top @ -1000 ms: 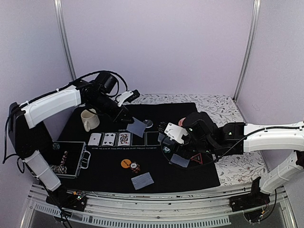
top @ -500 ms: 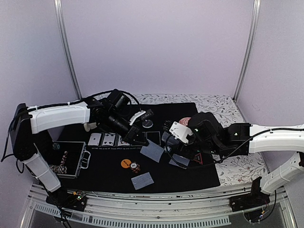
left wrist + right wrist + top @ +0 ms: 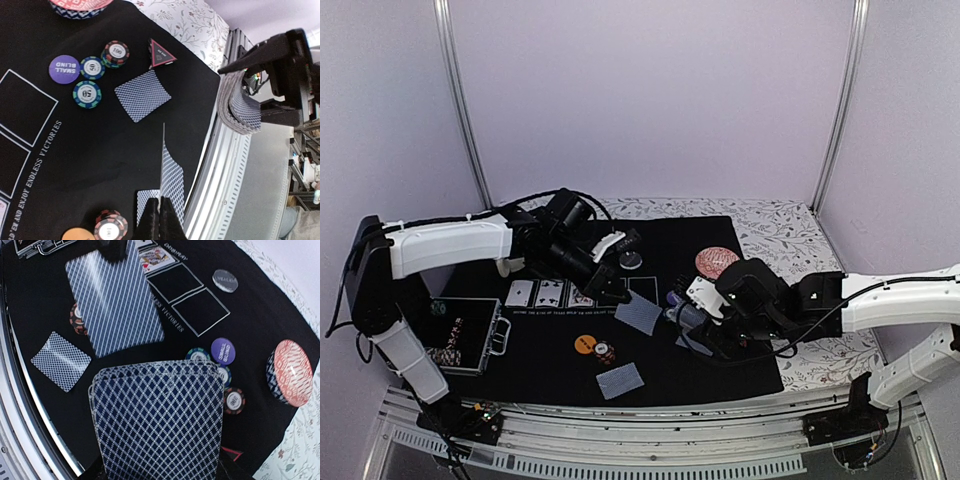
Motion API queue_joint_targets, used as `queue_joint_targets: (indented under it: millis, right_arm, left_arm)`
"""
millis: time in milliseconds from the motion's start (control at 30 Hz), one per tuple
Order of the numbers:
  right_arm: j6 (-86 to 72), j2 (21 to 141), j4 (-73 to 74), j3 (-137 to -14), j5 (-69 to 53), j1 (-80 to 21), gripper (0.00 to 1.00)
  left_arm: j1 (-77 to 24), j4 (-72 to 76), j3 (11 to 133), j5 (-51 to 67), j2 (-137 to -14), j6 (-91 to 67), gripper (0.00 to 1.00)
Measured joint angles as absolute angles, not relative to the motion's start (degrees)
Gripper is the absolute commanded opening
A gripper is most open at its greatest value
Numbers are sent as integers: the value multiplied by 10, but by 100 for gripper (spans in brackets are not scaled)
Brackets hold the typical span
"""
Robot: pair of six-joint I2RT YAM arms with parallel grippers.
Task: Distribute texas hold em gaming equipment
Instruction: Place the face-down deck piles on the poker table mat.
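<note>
My left gripper point(image 3: 621, 297) is shut on one blue-backed playing card point(image 3: 640, 316) and holds it above the mat's middle. In the left wrist view its fingertips point(image 3: 160, 220) pinch that card point(image 3: 171, 175) edge-on. My right gripper point(image 3: 695, 316) is shut on the fanned deck point(image 3: 160, 425), which hides its fingers. Face-down cards lie near the front edge point(image 3: 620, 380) and by the right gripper point(image 3: 143, 95). The purple disc point(image 3: 64, 69), striped chips point(image 3: 86, 94) and the red-edged triangle point(image 3: 160, 52) lie on the right. The orange disc point(image 3: 583, 344), more chips point(image 3: 606, 352) and the silver-grey disc point(image 3: 632, 260) lie mid-mat.
Three face-up cards point(image 3: 550, 293) lie in a row on the black mat point(image 3: 540, 375). The red patterned bowl point(image 3: 717, 262) stands at the back right. An open metal case point(image 3: 460, 335) sits at the left. The cream mug is mostly hidden behind my left arm.
My left arm swung from the back of the mat toward the middle carrying the card. My right gripper shifted with the deck, uncovering the red bowl.
</note>
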State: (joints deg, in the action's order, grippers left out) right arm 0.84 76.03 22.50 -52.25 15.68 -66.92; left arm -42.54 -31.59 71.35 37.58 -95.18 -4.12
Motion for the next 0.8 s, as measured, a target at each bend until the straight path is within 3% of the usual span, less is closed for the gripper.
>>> queue_joint_targets:
  millis: [633, 733, 800]
  right_arm:
    - [-123, 912, 214, -454, 78, -691, 51]
    - [-128, 931, 212, -469, 77, -691, 55]
    - [-131, 942, 215, -480, 77, -691, 64]
  left_arm:
    - [-348, -343, 713, 322, -887, -24, 0]
    - [-345, -346, 713, 316, -884, -23, 0]
    - [-343, -347, 713, 312, -881, -22, 0]
